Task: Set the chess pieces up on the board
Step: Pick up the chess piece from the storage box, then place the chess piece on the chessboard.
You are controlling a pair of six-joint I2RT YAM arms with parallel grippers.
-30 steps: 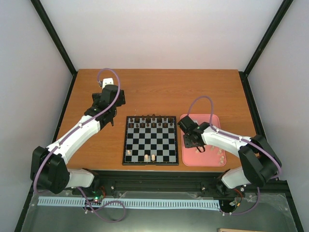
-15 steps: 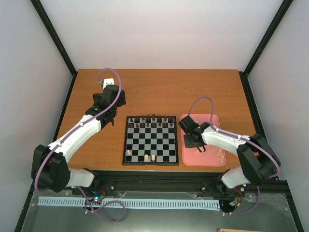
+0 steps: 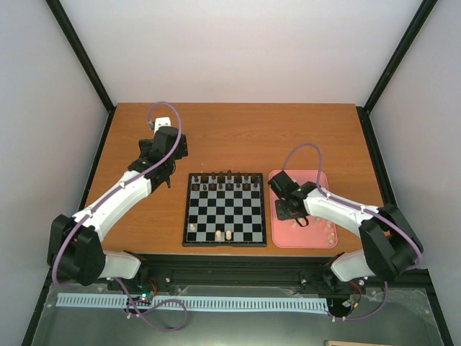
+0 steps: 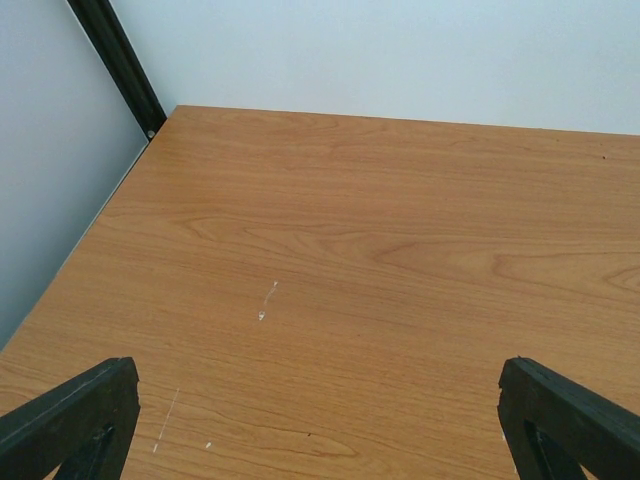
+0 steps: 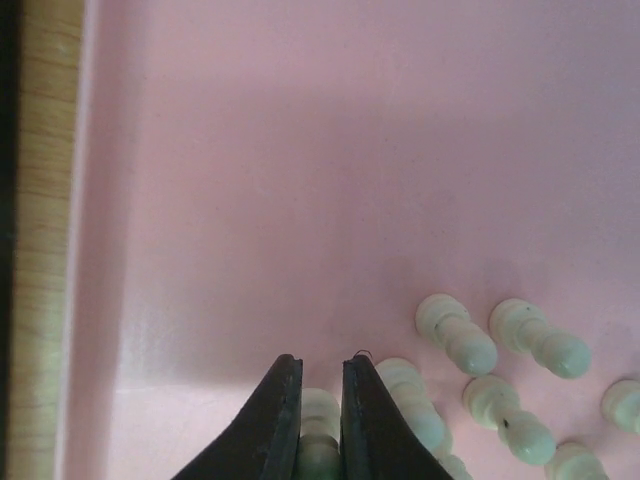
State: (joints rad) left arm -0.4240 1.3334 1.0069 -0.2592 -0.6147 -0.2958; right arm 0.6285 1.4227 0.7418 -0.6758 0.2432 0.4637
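right wrist: right claw clamped on a pale chess piece lying in the tray.

Both arms are built of white shells joined by bulky black joints — the left arm and the right arm alike. A thin purple cable loops along each, arching free near the wrist. Each end effector is black; the right end effector shows two slim, tapering fingers, the left end effector two blunt wedge-shaped ones.
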